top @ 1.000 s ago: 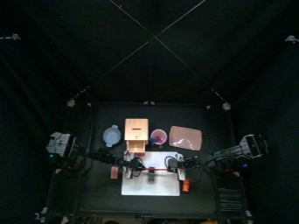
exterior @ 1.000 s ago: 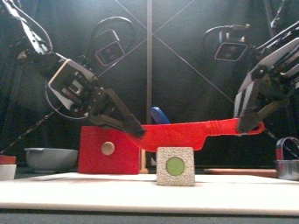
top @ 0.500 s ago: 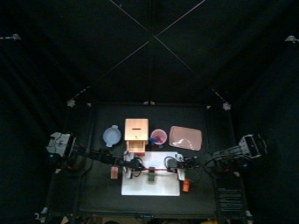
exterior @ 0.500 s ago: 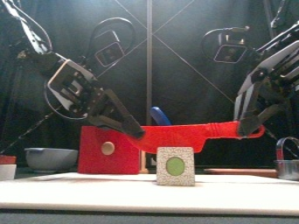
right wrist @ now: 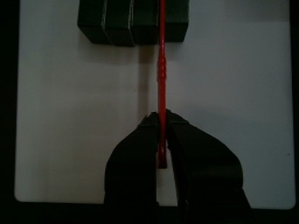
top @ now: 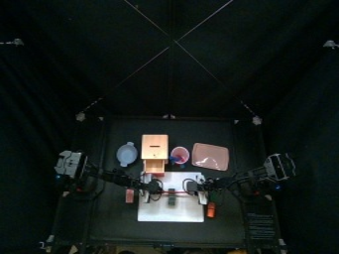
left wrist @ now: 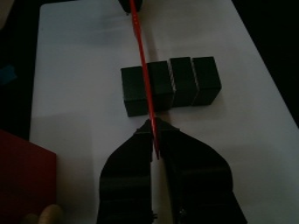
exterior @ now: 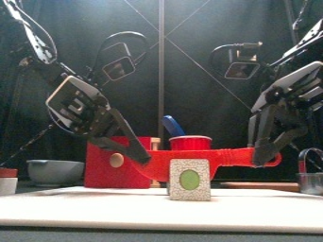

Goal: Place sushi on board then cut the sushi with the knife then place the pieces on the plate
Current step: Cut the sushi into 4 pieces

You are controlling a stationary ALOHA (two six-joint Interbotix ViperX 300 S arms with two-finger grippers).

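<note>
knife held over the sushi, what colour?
The knife is red; the front view shows it best.

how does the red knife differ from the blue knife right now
The red knife lies level over the sushi roll; the blue knife stands tilted in the red cup. The left pincer and right pincer grip the red knife's ends; nothing touches the blue knife. Both are toy knives.

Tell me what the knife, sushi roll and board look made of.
Red knife: likely moulded plastic, uniform colour throughout. Sushi roll: rigid toy blocks, matte, crisp seams; plastic or painted wood, unclear. White board: smooth, even, probably plastic.
</note>
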